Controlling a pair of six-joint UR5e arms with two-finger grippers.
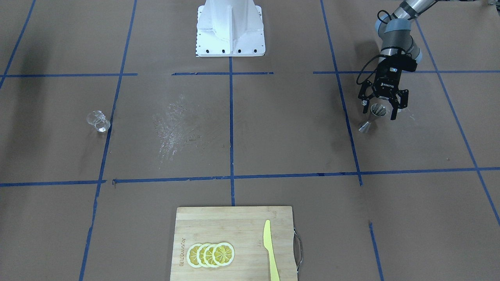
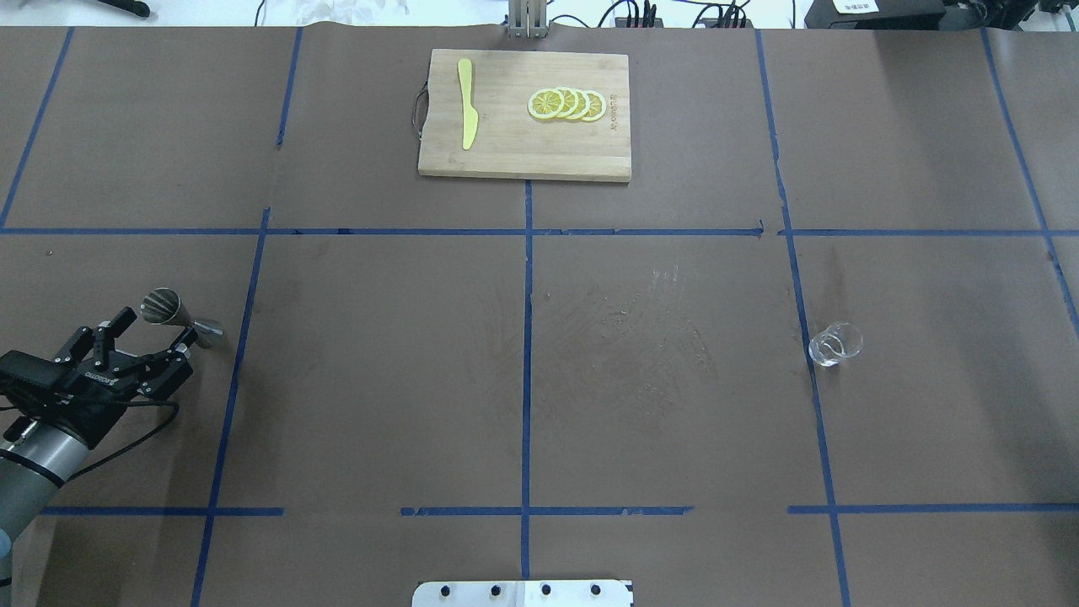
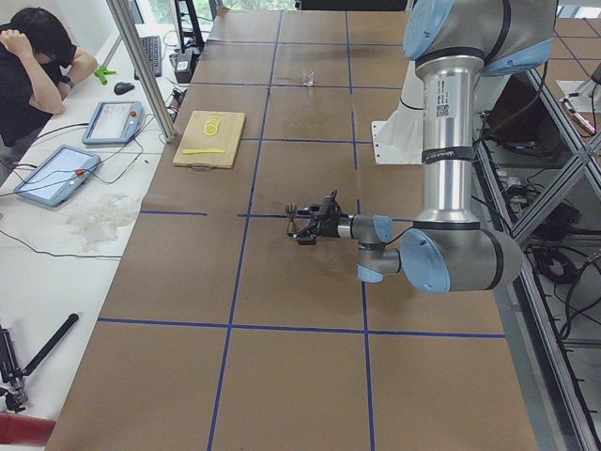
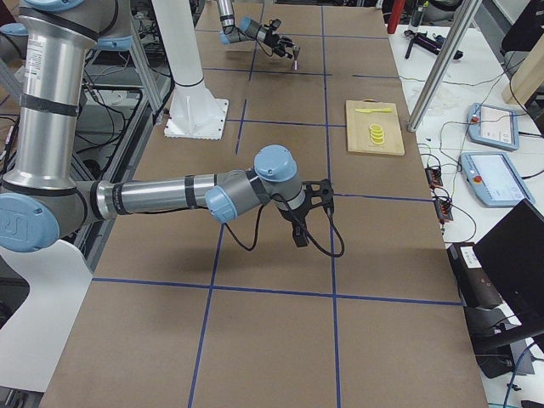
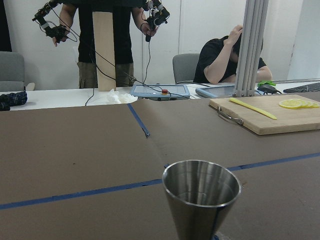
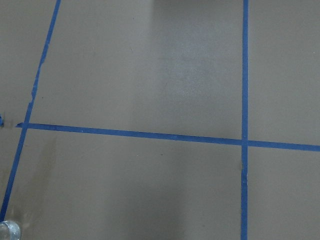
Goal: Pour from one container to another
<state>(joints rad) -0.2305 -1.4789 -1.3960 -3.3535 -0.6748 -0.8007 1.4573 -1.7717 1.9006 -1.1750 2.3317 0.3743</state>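
Jigger (image 5: 201, 197) upright, long axis vertical, mouth up; left fingers (image 1: 398, 105) spread wide, empty; right fingers (image 4: 299, 234): spread wide.

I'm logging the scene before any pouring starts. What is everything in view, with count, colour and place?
Small clear transparent cup: one, colourless, robot's right side of the table.
Silvery steel hourglass-shaped jigger: one, silver, upright, robot's left side.
Wooden cutting board: one, light wood, far centre.
Lemon slices: four, yellow, overlapping on the board.
Flat yellow knife: one, on the board.
Whitish smear: one, mid-table.
Blue tape lines: grid on the brown table cover.
Seated operator: one, black top, side bench.
Left gripper: black, open, fingers either side of the jigger.
Right gripper: black, above the table; open.
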